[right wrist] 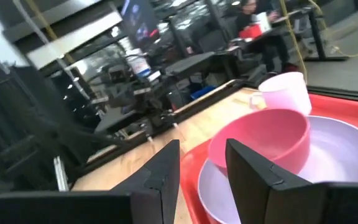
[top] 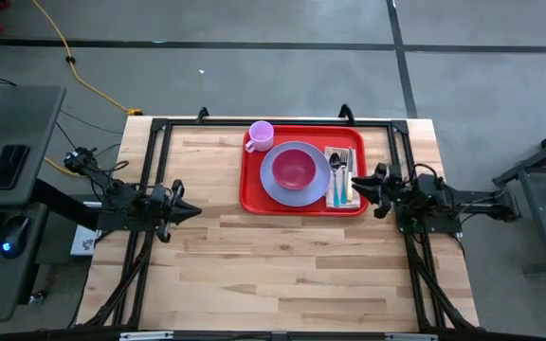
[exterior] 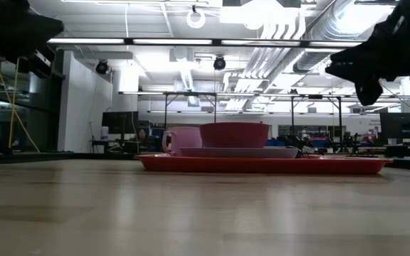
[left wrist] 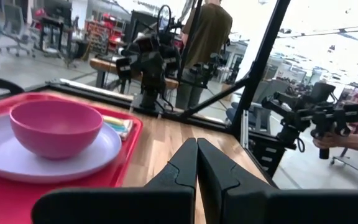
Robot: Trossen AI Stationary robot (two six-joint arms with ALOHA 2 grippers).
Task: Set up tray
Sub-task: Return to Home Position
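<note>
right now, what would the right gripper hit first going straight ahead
probably nothing on the tray; the right gripper hangs open at the edge of the tray, aimed over the bowl, well above its rim

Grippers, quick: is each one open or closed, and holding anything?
Left gripper: shut, empty, left of the tray.
Right gripper: open, empty, by the tray's right edge.

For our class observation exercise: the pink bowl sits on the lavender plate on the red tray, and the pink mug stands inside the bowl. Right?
Not quite. The high view shows the pink mug standing on the red tray beside the lavender plate, not inside the pink bowl.
</note>
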